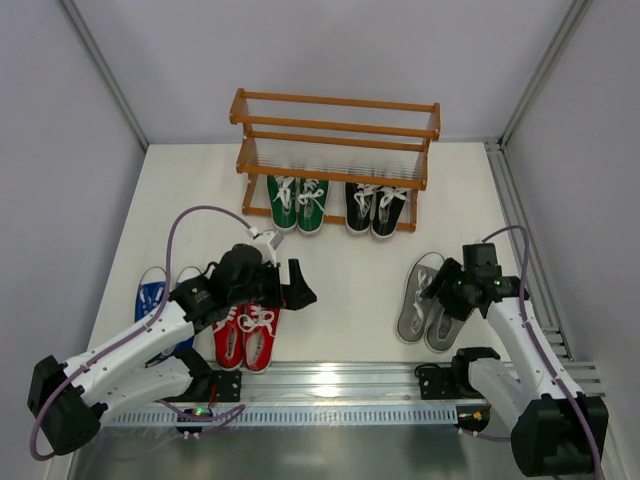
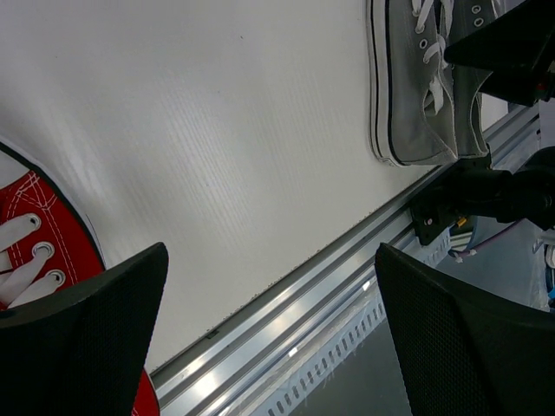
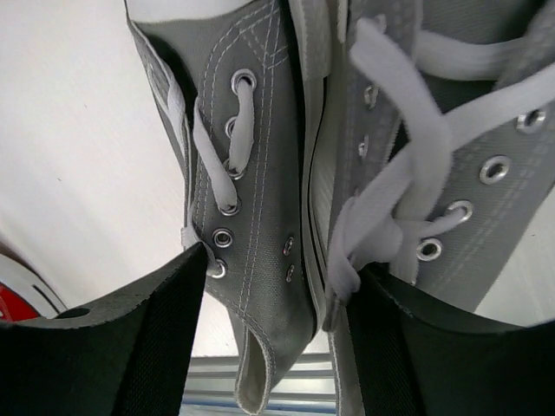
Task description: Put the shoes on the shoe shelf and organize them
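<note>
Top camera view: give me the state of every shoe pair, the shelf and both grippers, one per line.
shoe shelf: upright, upper tiers bare
green pair: on its bottom tier, left
black pair: on its bottom tier, right
grey pair: on the table
red pair: on the table
blue pair: on the table, partly hidden
left gripper: jaws open, empty
right gripper: jaws straddle one grey shoe, grip unclear
</note>
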Controlling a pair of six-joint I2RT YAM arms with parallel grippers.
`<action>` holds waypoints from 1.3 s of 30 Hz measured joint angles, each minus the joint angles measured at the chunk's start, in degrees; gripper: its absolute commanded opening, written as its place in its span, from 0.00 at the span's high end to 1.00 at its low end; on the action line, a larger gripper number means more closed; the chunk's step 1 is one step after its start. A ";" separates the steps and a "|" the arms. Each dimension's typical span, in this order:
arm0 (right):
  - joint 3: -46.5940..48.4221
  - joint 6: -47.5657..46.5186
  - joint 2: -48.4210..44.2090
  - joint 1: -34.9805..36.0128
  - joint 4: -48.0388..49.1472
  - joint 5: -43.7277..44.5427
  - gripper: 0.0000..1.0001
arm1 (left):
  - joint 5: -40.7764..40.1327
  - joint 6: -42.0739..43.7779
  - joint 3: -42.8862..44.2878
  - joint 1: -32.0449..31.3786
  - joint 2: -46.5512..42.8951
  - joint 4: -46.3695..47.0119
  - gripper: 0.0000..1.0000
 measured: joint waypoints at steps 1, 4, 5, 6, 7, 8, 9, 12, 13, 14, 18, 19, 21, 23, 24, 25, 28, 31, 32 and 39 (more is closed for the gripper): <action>0.04 0.17 1.44 1.75 0.44 0.55 0.34 | 0.00 0.04 0.00 0.00 -0.04 0.00 0.00; 0.63 0.74 3.45 6.51 0.98 2.56 0.30 | -0.15 0.13 -0.11 0.00 -0.57 -0.13 0.00; 0.98 0.76 3.89 7.91 0.98 3.21 0.30 | -0.24 0.22 -0.11 0.00 -0.79 -0.22 0.00; 1.29 0.87 4.39 9.07 1.01 3.69 0.30 | -0.42 0.26 -0.11 0.00 -0.98 -0.24 0.00; 1.53 0.94 4.85 9.90 0.98 4.15 0.30 | -0.46 0.28 -0.11 0.00 -1.16 -0.26 0.00; 1.84 1.05 5.62 10.78 0.96 4.74 0.30 | -0.59 0.33 -0.11 0.00 -1.40 -0.28 0.00; 2.05 1.22 6.32 11.41 0.96 5.25 0.30 | -0.66 0.33 -0.11 0.00 -1.64 -0.28 0.00; 2.47 2.23 7.76 12.81 0.83 6.84 0.30 | -1.07 0.39 -0.11 0.00 -2.12 -0.31 0.00; 2.60 2.51 8.04 13.18 0.70 7.63 0.30 | -1.09 0.42 -0.11 0.00 -2.19 -0.33 0.00; 2.69 2.80 8.24 13.42 0.59 8.33 0.34 | -1.11 0.46 -0.11 0.00 -2.23 -0.35 0.00; 2.82 4.22 9.60 13.79 0.00 11.45 0.66 | -1.33 0.52 -0.13 0.00 -2.29 -0.37 0.00; 2.82 4.52 10.01 13.84 -0.28 12.17 0.77 | -1.40 0.52 -0.13 0.00 -2.29 -0.39 0.00; 2.80 5.25 10.58 13.88 -0.66 13.51 0.89 | -1.44 0.52 -0.22 0.00 -2.29 -0.37 0.00; 2.80 6.08 10.67 13.88 -1.03 14.29 0.96 | -1.46 0.52 -0.35 0.00 -2.32 -0.44 0.00; 2.80 6.34 10.60 13.90 -1.05 14.45 0.96 | -1.46 0.52 -0.44 0.00 -2.32 -0.46 0.00; 2.80 6.54 10.60 13.99 -1.09 14.69 0.96 | -1.46 0.52 -0.48 0.00 -2.34 -0.52 0.00; 2.80 6.54 10.34 14.01 -1.22 14.95 0.96 | -1.46 0.52 -0.55 0.00 -2.45 -0.76 0.00; 2.80 6.47 9.68 14.01 -1.60 15.30 0.96 | -1.46 0.52 -0.55 0.00 -2.58 -0.74 0.00; 2.80 6.43 9.40 14.01 -1.73 15.45 0.96 | -1.46 0.55 -0.55 0.00 -2.60 -0.76 0.00; 2.89 5.29 3.80 14.78 -4.04 16.59 0.96 | -1.51 0.52 -0.55 0.00 -2.62 -0.76 0.00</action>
